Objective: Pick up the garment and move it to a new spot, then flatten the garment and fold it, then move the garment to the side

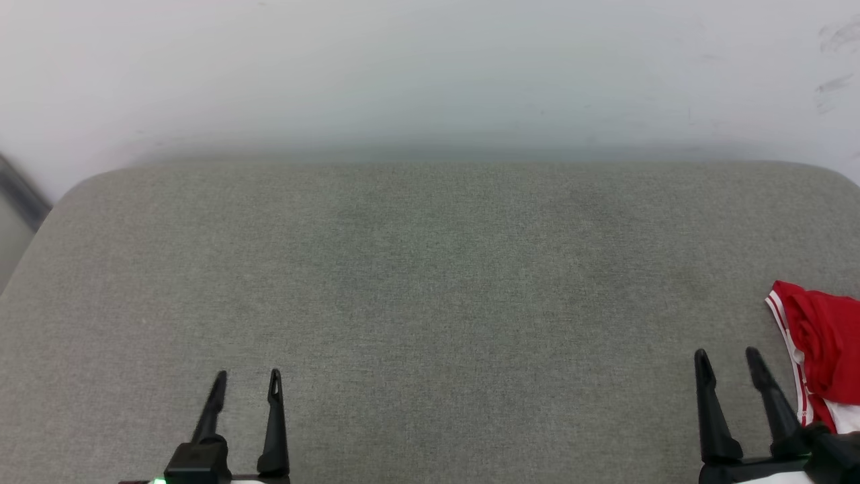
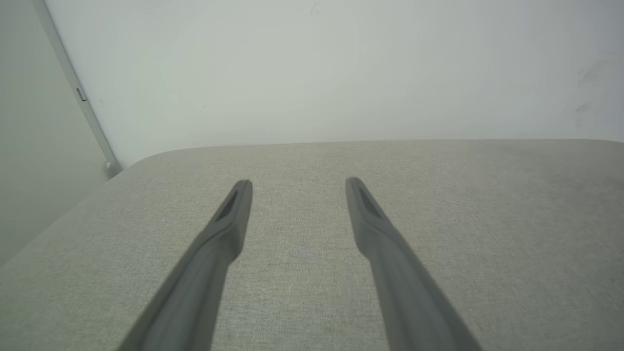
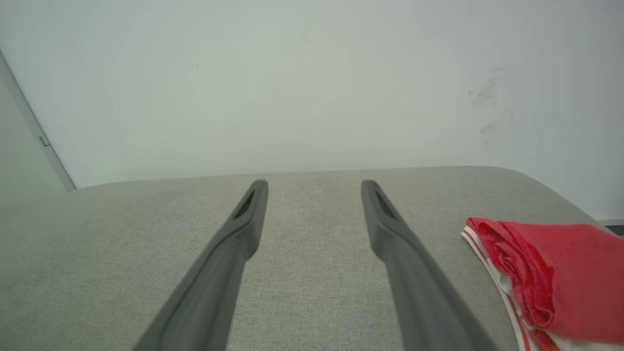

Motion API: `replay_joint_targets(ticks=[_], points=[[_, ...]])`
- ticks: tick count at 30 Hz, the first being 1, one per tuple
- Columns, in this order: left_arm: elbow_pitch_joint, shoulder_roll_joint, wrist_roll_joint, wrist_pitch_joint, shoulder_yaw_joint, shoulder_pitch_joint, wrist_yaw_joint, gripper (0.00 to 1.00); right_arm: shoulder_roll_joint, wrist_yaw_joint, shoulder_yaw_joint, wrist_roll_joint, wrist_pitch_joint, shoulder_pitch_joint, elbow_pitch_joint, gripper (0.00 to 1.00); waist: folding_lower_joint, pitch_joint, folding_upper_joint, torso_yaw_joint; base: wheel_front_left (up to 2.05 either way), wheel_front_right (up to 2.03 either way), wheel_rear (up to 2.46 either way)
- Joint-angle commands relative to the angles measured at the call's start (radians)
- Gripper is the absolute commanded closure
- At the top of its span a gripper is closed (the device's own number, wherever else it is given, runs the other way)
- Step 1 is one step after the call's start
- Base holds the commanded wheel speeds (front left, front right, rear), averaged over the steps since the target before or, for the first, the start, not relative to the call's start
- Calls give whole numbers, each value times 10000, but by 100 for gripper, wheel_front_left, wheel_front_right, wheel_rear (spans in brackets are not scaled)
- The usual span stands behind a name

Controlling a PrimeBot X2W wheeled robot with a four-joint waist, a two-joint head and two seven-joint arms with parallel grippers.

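Note:
The garment, red with white and striped trim, lies folded at the right edge of a grey fabric-covered surface, partly cut off by the picture's edge. In the right wrist view the garment sits to the right of the fingers, apart from them. My right gripper stands open just left of it, nothing between its fingers. At the lower left my left gripper is open over bare fabric, far from the garment. The left wrist view shows my left gripper open above the grey surface.
A pale wall rises right behind the surface's rounded far edge. A grey strip runs down the wall at the far left corner. Dark scuff marks show on the wall at the right.

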Motion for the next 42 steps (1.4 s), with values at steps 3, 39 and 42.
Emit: replay_joint_targets(ticks=[3, 39, 42], points=[[307, -17, -29, 46, -19, 36, -5, 100, 0, 2, 19, 20, 11, 64, 282, 100, 1, -2, -1, 0, 0, 0, 0], [1069, -21, -6414, 1567, 560, -1023, -664, 100, -276, 0, 123, 6276, 1249, -1061, 1301, 100, 1, 6, -1, -21, 0, 0, 0], [1122, -22, -6862, 1676, 600, -1092, -711, 100, -285, 0, 117, 6708, 1346, -1141, 1368, 100, 1, 7, -1, -22, 0, 0, 0]])
